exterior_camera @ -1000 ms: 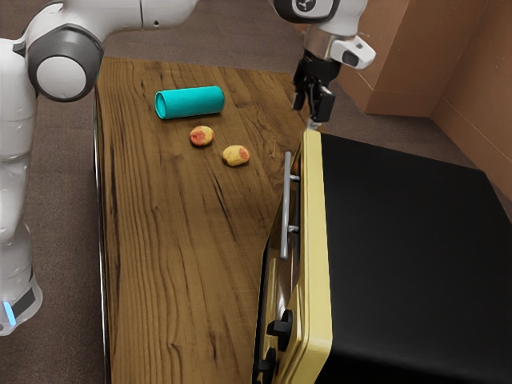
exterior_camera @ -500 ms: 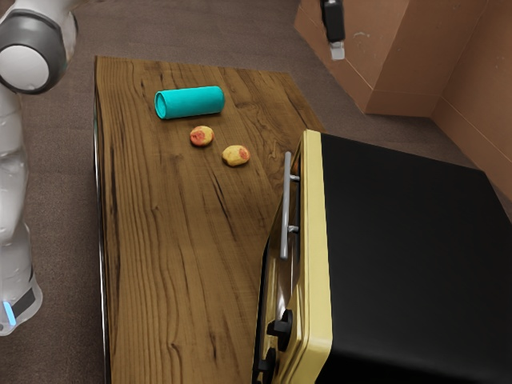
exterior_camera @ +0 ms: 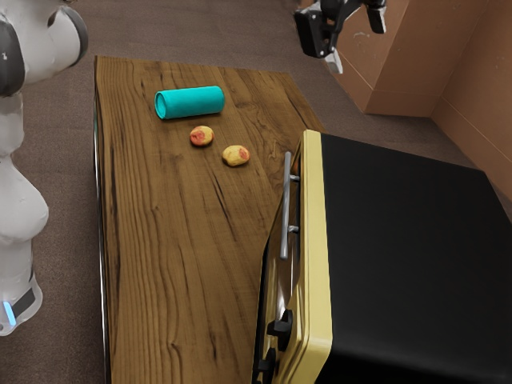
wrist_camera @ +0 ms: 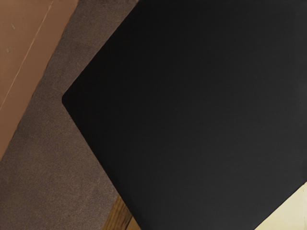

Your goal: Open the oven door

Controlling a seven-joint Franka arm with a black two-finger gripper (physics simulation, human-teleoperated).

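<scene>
My gripper (exterior_camera: 356,40) is high at the top of the exterior view, beyond the oven's far front corner, open with a gap between its fingers. The oven (exterior_camera: 408,248) has a black top and a yellow front frame. Its grey bar handle (exterior_camera: 286,204) runs along the front, with nothing holding it. The oven door (exterior_camera: 278,276) is seen nearly edge-on and looks upright against the front. Below my hand in the wrist view lies the oven's black top (wrist_camera: 192,110), with a pale yellow strip of its front (wrist_camera: 288,211) at one corner.
A teal cylinder (exterior_camera: 190,102) and two yellow-red fruits (exterior_camera: 202,136) (exterior_camera: 236,155) lie on the wooden table (exterior_camera: 168,240), in front of the oven. Black knobs (exterior_camera: 280,326) stick out near the handle's near end. A brown wall (exterior_camera: 448,56) rises behind.
From beside the oven's far front corner, my hand has risen toward the exterior view's top edge and turned. The upper arm has swung too. The oven, handle, cylinder and fruits have not moved.
</scene>
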